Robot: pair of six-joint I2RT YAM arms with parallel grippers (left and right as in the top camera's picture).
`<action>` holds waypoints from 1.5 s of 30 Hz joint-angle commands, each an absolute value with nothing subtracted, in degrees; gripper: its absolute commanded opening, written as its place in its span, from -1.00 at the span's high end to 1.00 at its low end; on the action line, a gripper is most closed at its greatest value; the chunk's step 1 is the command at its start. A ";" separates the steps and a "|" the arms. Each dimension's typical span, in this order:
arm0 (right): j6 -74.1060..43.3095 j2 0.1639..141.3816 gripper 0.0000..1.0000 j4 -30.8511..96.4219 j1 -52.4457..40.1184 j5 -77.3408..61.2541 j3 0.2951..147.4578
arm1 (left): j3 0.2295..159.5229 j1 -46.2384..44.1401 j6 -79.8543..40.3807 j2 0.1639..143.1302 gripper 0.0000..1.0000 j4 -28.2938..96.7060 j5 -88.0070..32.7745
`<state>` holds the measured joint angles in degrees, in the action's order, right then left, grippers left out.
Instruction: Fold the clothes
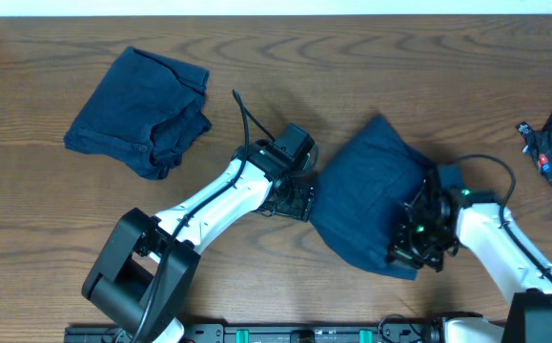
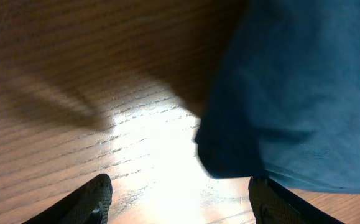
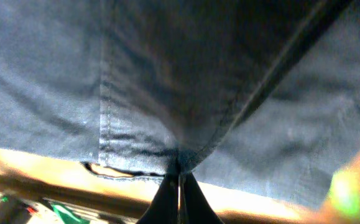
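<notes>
While the crumpled bundle of dark navy-blue fabric shorts point(image 1: 140, 112) is lying untouched toward the table's far left corner, the trouble is building further right. The left gripper point(image 2: 183, 205) is hovering wide open and empty just above the brown wood-grain table point(image 1: 47, 238). Its fingers point(image 2: 96, 198) are straddling mostly bare wood, with only the edge of the second pair of navy-blue shorts point(image 1: 371, 195) reaching in, so closing here is likely catching little cloth. That pair is sitting heaped right of the table's middle, toward the near edge. The right gripper point(image 3: 180, 186) is clamping fully shut on a thin pinch of it beside a stitched seam point(image 3: 105, 106). Pulling on so small a bite is risking a slip, or dragging the heap into a worse bunch.
</notes>
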<state>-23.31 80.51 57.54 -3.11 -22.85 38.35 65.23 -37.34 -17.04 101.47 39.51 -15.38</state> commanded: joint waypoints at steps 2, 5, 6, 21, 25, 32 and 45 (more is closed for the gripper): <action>-20.29 80.03 0.97 65.98 -2.24 -5.43 48.93 | 65.04 -37.39 -16.25 101.16 -0.44 39.57 -15.84; -19.77 79.99 0.98 68.66 -2.33 -3.03 53.43 | 65.04 -37.39 -16.27 101.16 -0.45 39.57 -15.84; -19.44 79.99 0.98 68.58 -2.33 -2.98 53.82 | 65.04 -37.39 -16.27 101.16 -0.45 39.57 -15.88; -32.75 80.25 0.98 58.48 -2.31 2.39 41.19 | 64.77 -38.20 -16.10 101.19 -0.64 35.64 -31.66; -32.71 80.25 0.98 58.46 -2.31 2.13 41.19 | 63.35 -40.64 -16.12 101.23 -0.64 28.67 -36.73; -32.69 80.25 0.97 58.00 -2.31 2.04 41.19 | 62.35 -46.22 -16.12 104.66 -0.40 23.46 -36.42; -26.96 80.25 0.98 58.06 -2.31 -2.42 41.19 | 63.16 -39.99 -9.76 107.02 0.63 36.86 -22.24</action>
